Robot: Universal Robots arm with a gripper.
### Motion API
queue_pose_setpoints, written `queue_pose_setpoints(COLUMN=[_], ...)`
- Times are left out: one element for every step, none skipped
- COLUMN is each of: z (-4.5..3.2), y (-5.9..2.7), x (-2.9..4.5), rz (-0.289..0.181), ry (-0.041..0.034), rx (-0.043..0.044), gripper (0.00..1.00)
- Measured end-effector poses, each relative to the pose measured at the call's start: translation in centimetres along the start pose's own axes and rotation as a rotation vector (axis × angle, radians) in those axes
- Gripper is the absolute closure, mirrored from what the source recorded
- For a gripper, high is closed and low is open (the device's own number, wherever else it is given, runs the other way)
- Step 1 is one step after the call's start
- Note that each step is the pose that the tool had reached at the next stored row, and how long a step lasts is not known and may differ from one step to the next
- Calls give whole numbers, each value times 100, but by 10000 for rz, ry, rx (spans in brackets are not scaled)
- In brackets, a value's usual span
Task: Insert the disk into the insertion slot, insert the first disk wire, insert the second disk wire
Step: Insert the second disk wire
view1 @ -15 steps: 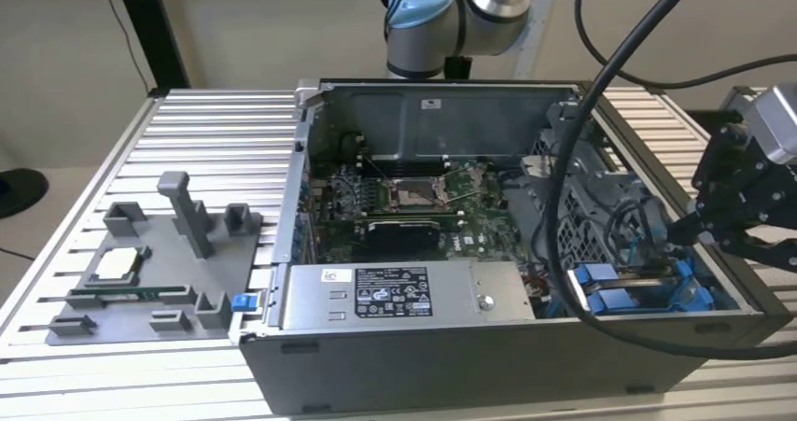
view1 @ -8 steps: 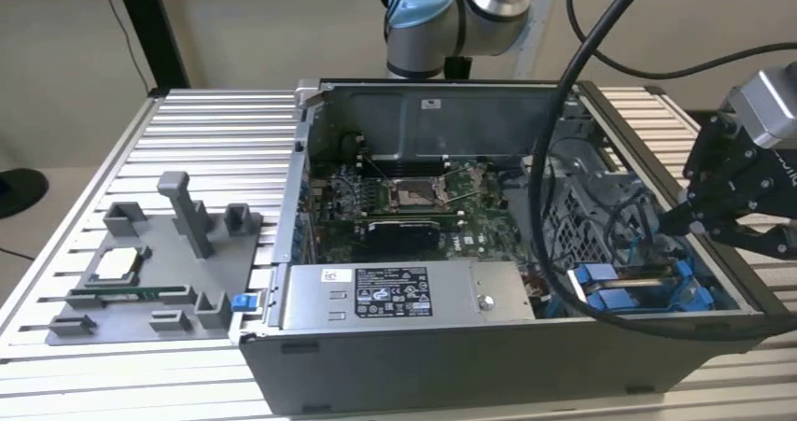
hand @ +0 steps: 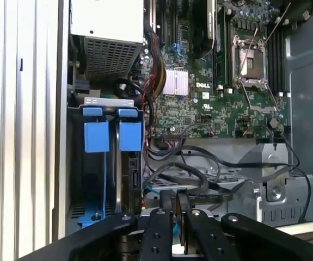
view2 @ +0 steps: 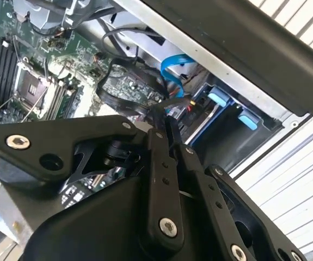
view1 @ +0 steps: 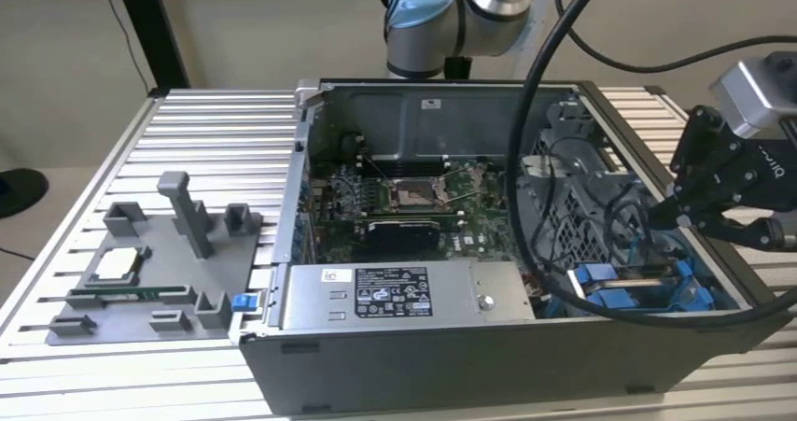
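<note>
One gripper (hand: 173,197) sits closest in both wrist views. Its two black fingers (hand: 159,228) are squeezed almost together. Whether a thin wire is pinched between them cannot be told. In the exterior view it hangs at the middle right, over the right end of the open computer case (view1: 473,374).

Just past the fingertips lies a bunch of black wires (hand: 189,174). One flat light-blue wire (view2: 172,64) curls beside them.

Next comes the insertion slot (hand: 77,174). Two bright blue handles (hand: 96,135) (hand: 130,135) stand side by side in it. The disk (hand: 133,171) looks like it is already pushed into the slot, under one of those handles. In the exterior view this spot is at the lower right. So the first job looks done.

Two wire jobs are left to judge. The gripper is right by the disk's end, but the pictures do not show whether any wire is plugged in yet.

Farther on is one green board (hand: 200,109) with many small parts. One grey power box (view1: 398,295) sits in the lower middle of the exterior view.

Farthest off, one grey tray (view1: 137,290) rests at the lower left, outside the case. One robot arm (view1: 461,10) reaches in from the top middle.
</note>
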State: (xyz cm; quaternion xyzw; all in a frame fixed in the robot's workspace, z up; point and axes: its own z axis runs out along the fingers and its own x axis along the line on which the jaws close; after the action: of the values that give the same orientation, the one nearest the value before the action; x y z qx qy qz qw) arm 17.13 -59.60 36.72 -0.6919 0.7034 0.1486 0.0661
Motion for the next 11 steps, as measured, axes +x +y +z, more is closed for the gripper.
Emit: queue_pose_setpoints(z=[-1, -1, -1, -1, -1, 0, 1, 1, 1, 2, 3], y=[15, 31, 46, 62, 76, 92, 107, 123, 137, 151, 164], x=[-3, -5, -7, -9, -11, -13, -14, -15, -15, -15, -15], rz=[1, 1, 2, 3, 3, 3, 3, 3, 4, 4, 4], ry=[2, 1, 1, 1, 1, 0, -1, 0, 0, 0, 1], rx=[-1, -3, -5, -7, -7, -9, -9, -9, -9, -9, -9], gripper=[100, 100, 100, 100, 100, 100, 100, 100, 100, 100, 100])
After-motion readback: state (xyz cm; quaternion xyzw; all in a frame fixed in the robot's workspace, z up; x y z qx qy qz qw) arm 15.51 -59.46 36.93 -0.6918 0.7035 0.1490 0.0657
